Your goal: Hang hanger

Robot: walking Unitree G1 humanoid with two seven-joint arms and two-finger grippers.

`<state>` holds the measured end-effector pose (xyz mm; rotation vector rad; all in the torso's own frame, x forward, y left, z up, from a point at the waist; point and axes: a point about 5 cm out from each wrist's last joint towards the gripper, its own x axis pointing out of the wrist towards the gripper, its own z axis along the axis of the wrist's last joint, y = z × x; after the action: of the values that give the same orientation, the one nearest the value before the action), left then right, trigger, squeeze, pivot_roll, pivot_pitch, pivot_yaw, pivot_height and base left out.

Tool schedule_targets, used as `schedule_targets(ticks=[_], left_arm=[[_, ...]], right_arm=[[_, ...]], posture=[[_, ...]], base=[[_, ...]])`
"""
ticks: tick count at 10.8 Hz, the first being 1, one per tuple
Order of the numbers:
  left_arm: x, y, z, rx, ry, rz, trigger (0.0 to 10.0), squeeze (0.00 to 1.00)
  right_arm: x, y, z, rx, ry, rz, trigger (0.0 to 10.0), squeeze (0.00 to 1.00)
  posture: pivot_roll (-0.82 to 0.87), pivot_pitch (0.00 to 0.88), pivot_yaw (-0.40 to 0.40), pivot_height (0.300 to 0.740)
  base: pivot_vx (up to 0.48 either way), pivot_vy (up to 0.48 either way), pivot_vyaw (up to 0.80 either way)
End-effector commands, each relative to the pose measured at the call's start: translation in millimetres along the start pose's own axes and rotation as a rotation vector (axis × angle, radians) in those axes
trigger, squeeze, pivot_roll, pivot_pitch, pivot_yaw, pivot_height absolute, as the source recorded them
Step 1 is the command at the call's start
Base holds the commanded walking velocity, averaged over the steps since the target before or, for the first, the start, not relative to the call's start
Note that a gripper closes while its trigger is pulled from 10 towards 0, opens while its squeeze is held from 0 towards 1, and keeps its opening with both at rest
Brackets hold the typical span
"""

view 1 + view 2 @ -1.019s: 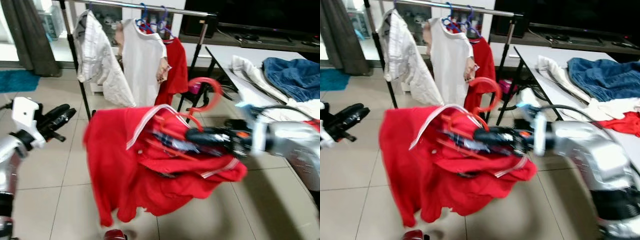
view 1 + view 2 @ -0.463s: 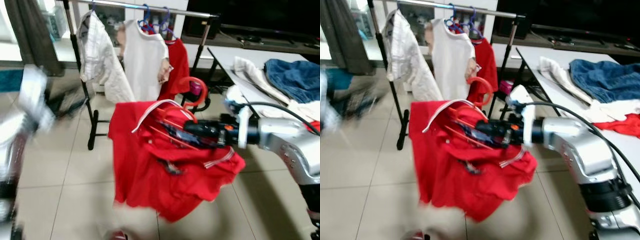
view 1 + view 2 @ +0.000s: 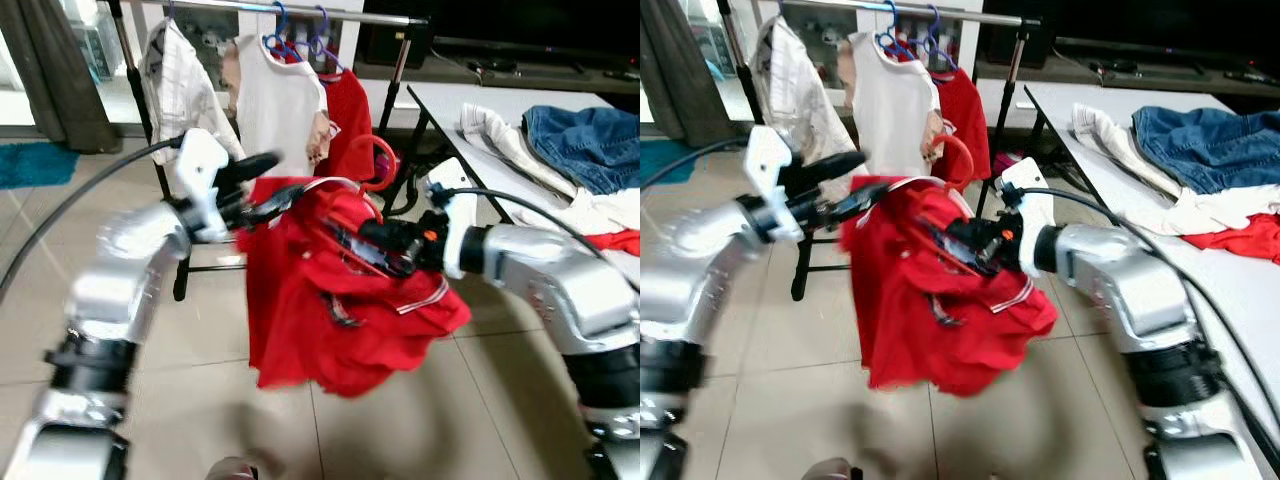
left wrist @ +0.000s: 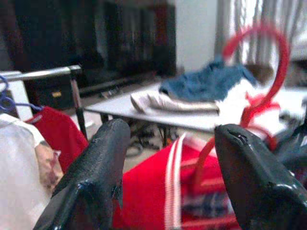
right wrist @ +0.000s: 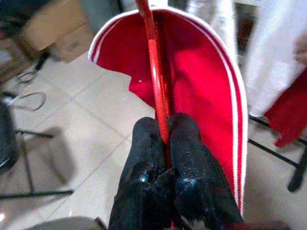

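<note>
Starting at our left, we see a dark curtain (image 3: 60,70) by the upper corner of the tiled floor (image 3: 150,420), and beside it the clothes rack (image 3: 300,12), its rail carrying a pale checked shirt (image 3: 180,85), a white T-shirt (image 3: 275,105) on a blue hanger (image 3: 283,35) and a red garment (image 3: 348,120). Our left gripper (image 3: 262,183) is raised in front of the rack, its two black fingers (image 4: 103,167) spread wide with nothing between them, the tips close to the collar of the red shirt (image 3: 340,310). That shirt hangs in mid-air on the red hanger (image 3: 378,165), whose hook curves up just below the rail and in front of the red garment. Our right gripper (image 5: 163,158) is closed tight on the hanger's red bar, with the shirt's white-striped collar looping around it. Farther right, a white table (image 3: 480,105) carries blue jeans (image 3: 590,145), a white cloth (image 3: 500,135) and, at its near edge, another red cloth (image 3: 620,240).
</note>
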<state>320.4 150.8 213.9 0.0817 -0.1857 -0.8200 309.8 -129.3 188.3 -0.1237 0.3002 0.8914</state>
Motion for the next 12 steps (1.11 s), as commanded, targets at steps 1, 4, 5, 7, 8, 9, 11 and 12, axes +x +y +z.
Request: schedule_targets(ticks=[1, 4, 5, 7, 8, 9, 11, 12], left_arm=[[-0.1, -1.1, 1, -0.003, -0.017, 0.037, 10.0, 0.31], [-3.2, -8.2, -23, 0.076, 0.124, 0.186, 10.0, 0.00], [-2.8, -3.5, -34, 0.111, 0.169, 0.251, 10.0, 0.00], [10.3, 4.4, -46, 0.114, 0.192, 0.291, 10.0, 0.00], [18.1, 5.5, -47, 0.107, 0.187, 0.268, 10.0, 0.00], [24.4, 3.7, -46, 0.088, 0.168, 0.231, 0.0, 0.00], [28.5, 3.9, -46, 0.094, 0.151, 0.222, 0.0, 0.00], [28.2, 3.9, -46, 0.094, 0.135, 0.231, 0.0, 0.00]], right_arm=[[-4.3, -7.7, 12, -0.015, -0.039, -0.062, 10.0, 0.00], [10.9, -4.7, 16, 0.017, -0.057, -0.125, 10.0, 0.00], [13.1, -2.3, 18, 0.027, -0.074, -0.111, 10.0, 0.00], [14.5, 3.5, 22, 0.053, -0.106, -0.078, 10.0, 0.00], [13.8, 4.6, 23, 0.060, -0.114, -0.074, 10.0, 0.00], [13.4, 5.5, 22, 0.063, -0.116, -0.076, 10.0, 0.00], [11.9, 7.4, 20, 0.068, -0.117, -0.080, 10.0, 0.00], [11.0, 8.8, 19, 0.074, -0.116, -0.084, 10.0, 0.00]], posture=[[0.00, 0.000, -0.068, 0.740], [0.02, 0.000, -0.085, 0.740], [0.02, 0.000, -0.087, 0.740], [0.02, 0.000, -0.076, 0.740], [0.02, 0.000, -0.073, 0.740], [0.01, 0.000, -0.060, 0.740], [0.01, 0.000, -0.054, 0.740], [0.01, 0.000, -0.050, 0.740]], base=[[0.000, 0.000, 0.00], [0.000, 0.000, 0.00], [0.000, 0.000, 0.00], [0.000, 0.000, 0.00], [0.000, 0.000, 0.00], [0.000, 0.000, 0.00], [0.000, 0.000, 0.00], [0.000, 0.000, 0.00]])
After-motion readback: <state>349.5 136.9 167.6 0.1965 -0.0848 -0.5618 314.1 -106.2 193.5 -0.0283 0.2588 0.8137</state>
